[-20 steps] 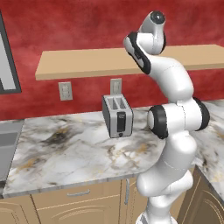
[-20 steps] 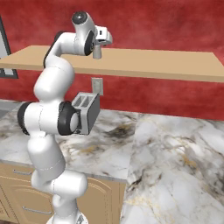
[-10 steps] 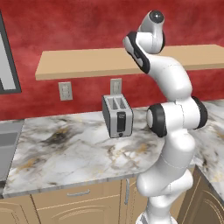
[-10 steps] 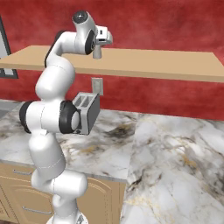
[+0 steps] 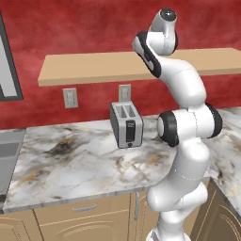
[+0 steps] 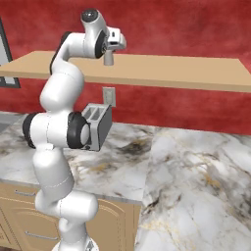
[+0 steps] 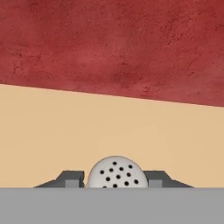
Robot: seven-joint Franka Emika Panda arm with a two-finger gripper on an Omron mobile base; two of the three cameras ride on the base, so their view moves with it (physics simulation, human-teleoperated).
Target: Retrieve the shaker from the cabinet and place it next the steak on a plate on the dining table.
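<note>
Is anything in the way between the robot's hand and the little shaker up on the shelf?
No, nothing visible is. In the hand view the shaker sits right between the end effector fingertips, one on each side of its holed cap, with bare wood shelf around it. The toaster stands far below on the counter.

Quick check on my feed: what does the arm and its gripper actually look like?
The arm is glossy white with rounded segments and dark grey bands at the joints. The gripper ends in two small dark grey fingertips. No cables are visible.
</note>
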